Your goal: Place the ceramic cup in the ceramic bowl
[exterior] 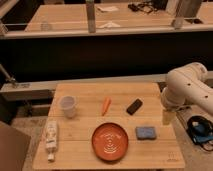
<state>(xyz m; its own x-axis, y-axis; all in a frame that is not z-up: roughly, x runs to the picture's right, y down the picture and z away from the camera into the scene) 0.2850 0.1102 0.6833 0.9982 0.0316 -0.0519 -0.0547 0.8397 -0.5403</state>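
The ceramic cup point(68, 106) is white and stands upright near the left back of the wooden table point(80, 155). The ceramic bowl point(110, 142) is a shallow orange-red dish with a white pattern, at the front middle of the table. It holds nothing. My white arm point(189, 91) comes in from the right. My gripper point(167, 118) hangs down over the table's right edge, far right of the cup and up-right of the bowl. It holds nothing that I can see.
An orange carrot point(106, 105) and a black oblong object point(134, 106) lie at the back middle. A blue sponge point(145, 132) lies right of the bowl. A white bottle point(51, 140) lies at the front left. A dark counter wall stands behind the table.
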